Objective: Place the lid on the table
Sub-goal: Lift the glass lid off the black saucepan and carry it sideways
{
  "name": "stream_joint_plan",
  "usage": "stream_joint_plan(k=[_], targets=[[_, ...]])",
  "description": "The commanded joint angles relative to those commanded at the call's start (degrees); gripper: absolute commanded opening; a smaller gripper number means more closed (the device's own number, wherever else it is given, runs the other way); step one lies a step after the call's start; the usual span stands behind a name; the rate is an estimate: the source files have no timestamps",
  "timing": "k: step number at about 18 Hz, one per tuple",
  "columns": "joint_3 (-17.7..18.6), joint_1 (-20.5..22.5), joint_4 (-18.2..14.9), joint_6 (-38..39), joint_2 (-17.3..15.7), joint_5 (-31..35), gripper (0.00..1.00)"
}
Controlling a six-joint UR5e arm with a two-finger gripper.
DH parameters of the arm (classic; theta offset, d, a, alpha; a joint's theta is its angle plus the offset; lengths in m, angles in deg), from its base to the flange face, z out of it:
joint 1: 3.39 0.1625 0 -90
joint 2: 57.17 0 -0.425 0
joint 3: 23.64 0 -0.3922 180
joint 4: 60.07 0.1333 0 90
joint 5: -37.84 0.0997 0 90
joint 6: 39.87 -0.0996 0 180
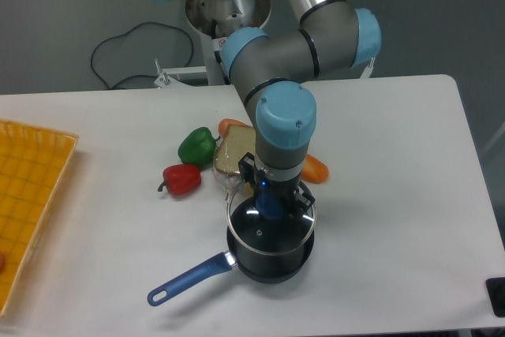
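The lid (288,222), a clear glass disc with a thin metal rim and a dark blue knob (271,209), is held in the air just above the black saucepan (272,258), which stands on the white table (394,195) near the front edge. My gripper (273,199) points straight down over the lid. Its two fingers are closed on the knob, holding the lid. The wrist hides the far part of the lid.
The saucepan's blue handle (185,280) points front-left. A green pepper (196,146), a red pepper (182,179), a slice of bread (234,154) and an orange carrot (316,168) lie just behind the pan. A yellow-orange gridded tray (28,203) sits at the left edge.
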Motion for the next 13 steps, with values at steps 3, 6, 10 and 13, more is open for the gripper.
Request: stream_joint_plan(k=[3,6,10,13], targets=[[0.8,0.4,0.1,-1.0,-0.3,-0.1,0.49],[0.7,1.0,0.3,-1.3,-0.3,-0.2,0.49],[0.6,2.7,0.4,-4.5,-0.2,-0.2,0.49],[0.5,4.8,0.5,-7.9,0.3,-0.2,0.49]])
